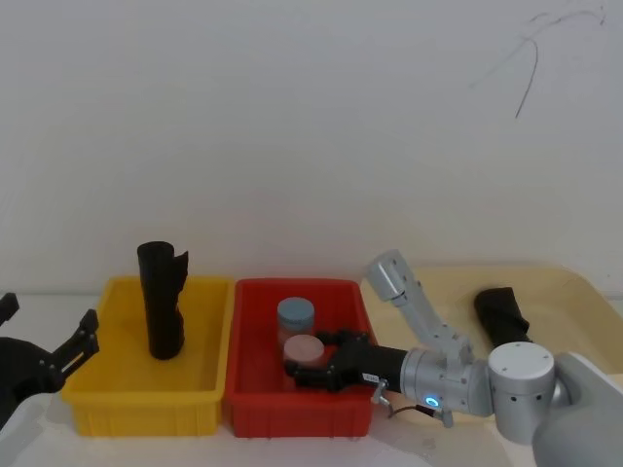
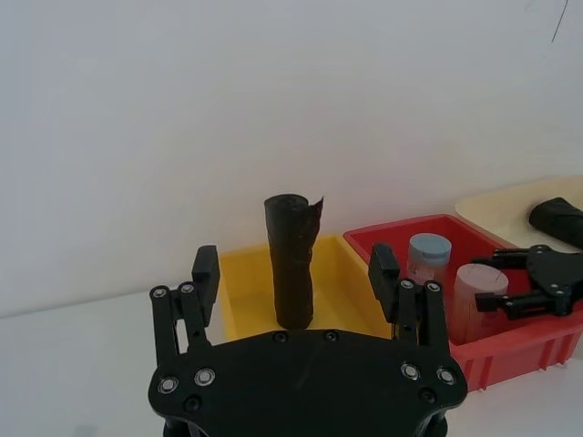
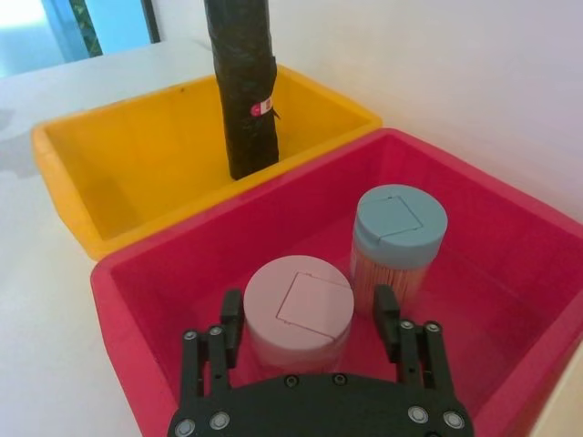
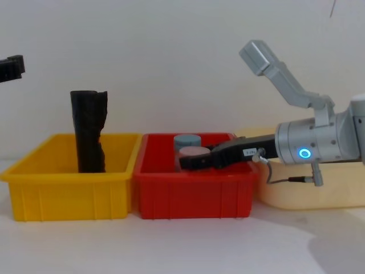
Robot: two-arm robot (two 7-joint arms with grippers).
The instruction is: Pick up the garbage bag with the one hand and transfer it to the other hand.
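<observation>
The pickup is not yet begun: the tall black crinkled garbage bag [image 2: 294, 261] stands upright in the yellow plastic bin [image 2: 239, 287], directly ahead of the left pincer [image 2: 296, 273], whose fingers are spread apart. The right pincer [image 3: 311, 317], apart, hovers over a pink-lidded jar [image 3: 298, 305] in the red bin [image 3: 510, 237]. Next, the left should advance and straddle the bag.

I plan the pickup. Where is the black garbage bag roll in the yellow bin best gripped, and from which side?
Probably at mid-height: the garbage bag roll stands upright in the yellow bin, well above its walls. The left end effector, open, could approach level from the robot's left, above the rim and below the ragged top.
</observation>
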